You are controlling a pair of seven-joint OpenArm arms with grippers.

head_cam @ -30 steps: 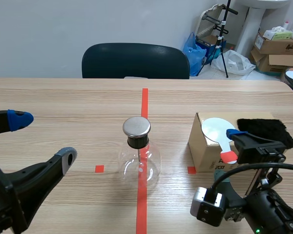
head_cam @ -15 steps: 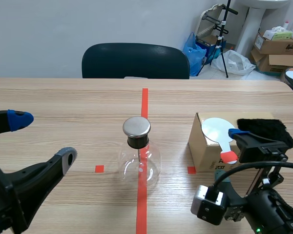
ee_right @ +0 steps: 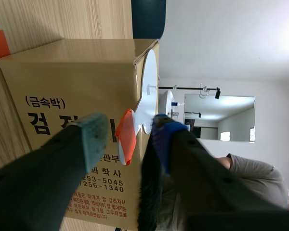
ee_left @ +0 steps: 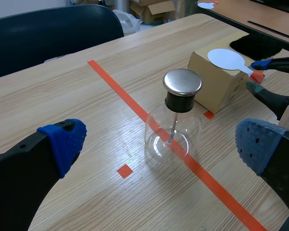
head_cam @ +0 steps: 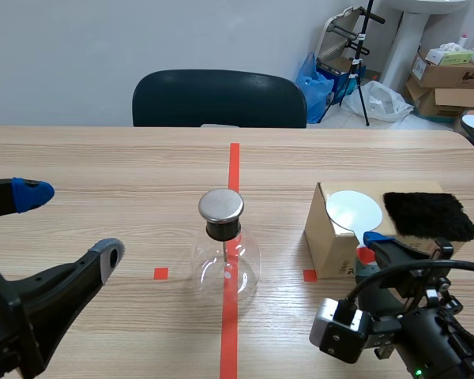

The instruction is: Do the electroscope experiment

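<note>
The flask (head_cam: pixel 225 264) is stood upright on the table (head_cam: pixel 103 158), on the red tape line (head_cam: pixel 235 162) near the table's middle. It is made of clear glass and is closed by a dark stopper with a round metal cap (head_cam: pixel 221 204). A thin rod is seen hanging inside it.

To the right of the flask, well apart from it, a cardboard box (head_cam: pixel 325 241) is placed. A white paddle (head_cam: pixel 353 209) is laid on the box, with its round disc on the top face and its red handle (ee_right: pixel 126 137) jutting over the near edge. A black cloth (head_cam: pixel 425 215) is seen just beside the disc; whether it lies on the box or behind it cannot be told.

The right gripper (ee_right: pixel 130 139) is held low at the box's near face, closing, with the handle between its fingers. Gaps are left between the handle and both the grey-green pad (ee_right: pixel 95 134) and the blue pad (ee_right: pixel 166 132), so nothing is grasped.

The left gripper (head_cam: pixel 67 223) is held to the left of the flask, well apart from it, spread wide and holding nothing.

A dark chair (head_cam: pixel 220 99) is set at the far side of the table.
</note>
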